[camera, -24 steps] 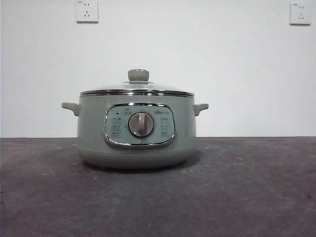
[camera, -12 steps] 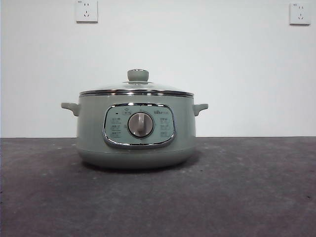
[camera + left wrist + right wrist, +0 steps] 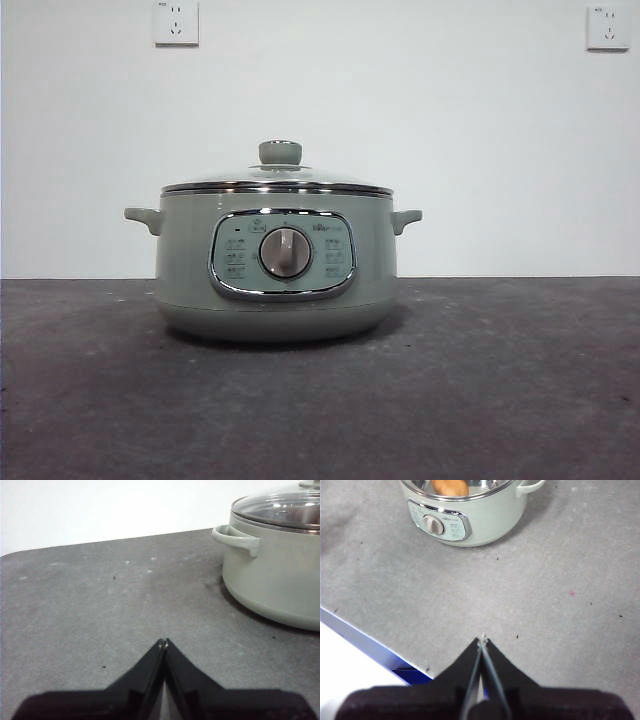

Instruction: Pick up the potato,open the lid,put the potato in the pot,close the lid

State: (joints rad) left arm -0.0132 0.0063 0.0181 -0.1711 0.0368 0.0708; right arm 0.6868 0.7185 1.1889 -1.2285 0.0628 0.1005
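One green pot (image 3: 275, 270) sits on the dark table (image 3: 500, 400). One glass lid (image 3: 278, 180) rests on top of it. From above, one orange potato (image 3: 450, 487) shows inside the pot, under the lid. The left tool (image 3: 163, 643) is closed and holds nothing, near the pot's side. The right tool (image 3: 482, 640) is closed and holds nothing, well apart from the pot.

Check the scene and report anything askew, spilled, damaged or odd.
Nothing stands out. The clear glass lid sits level on the sage-green electric pot, the orange-brown potato shows inside it, and both the left gripper and right gripper are shut, clear of the pot.
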